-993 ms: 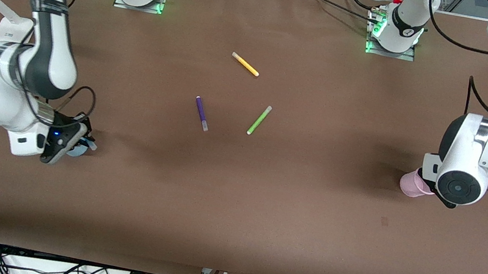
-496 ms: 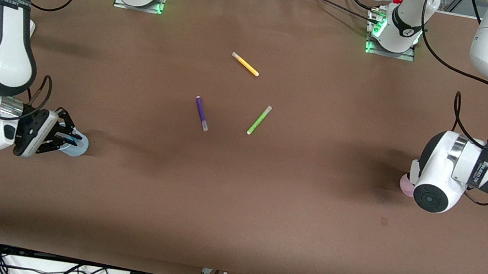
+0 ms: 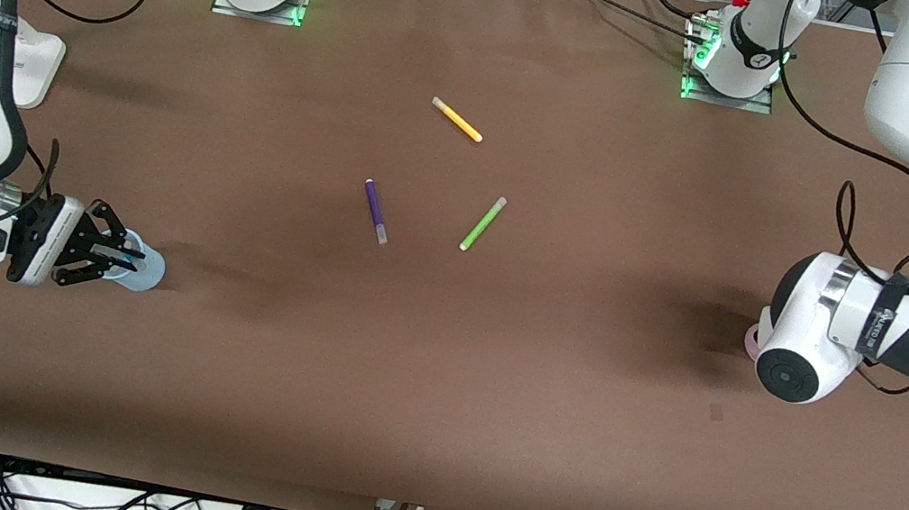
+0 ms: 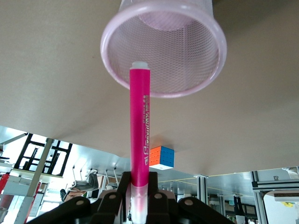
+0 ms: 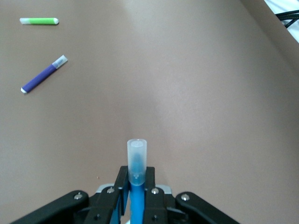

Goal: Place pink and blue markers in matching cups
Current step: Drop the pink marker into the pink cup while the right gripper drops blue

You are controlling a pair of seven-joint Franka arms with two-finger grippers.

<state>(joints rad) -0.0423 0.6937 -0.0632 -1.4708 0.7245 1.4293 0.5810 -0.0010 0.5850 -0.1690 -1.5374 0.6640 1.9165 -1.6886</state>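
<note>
In the front view, the right arm has swung outward over the last second. The right gripper (image 3: 121, 259), earlier hunched on top of the blue cup (image 3: 146, 270), now lies tipped low at about nine o'clock on the counter (image 3: 432, 397), its fingers reaching to the cup's mouth with a dark sliver of the blue marker (image 3: 127, 264) between them. The left arm has meanwhile drawn in over the pink cup (image 3: 750, 340) at about four o'clock, so only a thin edge of that cup shows under the wrist, which hides the left gripper. The purple marker (image 3: 376, 210), green marker (image 3: 482, 223) and yellow marker (image 3: 457, 119) have not moved from near the counter's centre. In the left wrist view, the left gripper (image 4: 139, 196) has its fingers (image 4: 122, 183) clamped on the capped end of the pink marker (image 4: 140, 126). The marker's free end points straight into the pink cup's (image 4: 217, 44) open mouth, at or just inside the rim. That marker looks lined up and ready to be let go. In the right wrist view, the right gripper (image 5: 136, 179) has its fingers clamped on the blue marker's (image 5: 137, 156) body, cap end outward. This view does not plainly show the blue cup, so whether that marker is aimed into it cannot be told. Neither marker is yet released.
</note>
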